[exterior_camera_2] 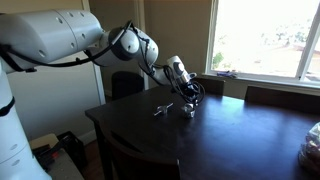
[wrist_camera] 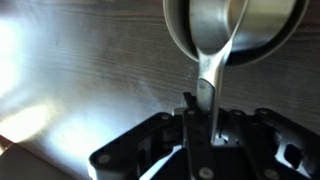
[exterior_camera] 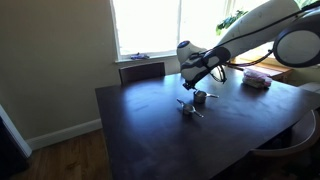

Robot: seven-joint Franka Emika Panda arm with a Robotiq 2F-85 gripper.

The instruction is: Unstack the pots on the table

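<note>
In the wrist view a shiny grey metal pot fills the top, and its thin flat handle runs down between my fingers. My gripper is shut on that handle. In both exterior views the gripper reaches down over this pot near the middle of the dark brown table. A second small pot lies on the table close beside it, handle sticking out. I cannot tell whether the held pot rests on the table or is slightly lifted.
A pinkish folded item lies on the table's far corner by the window. Chairs stand at the table edges. The arm stretches in over the table.
</note>
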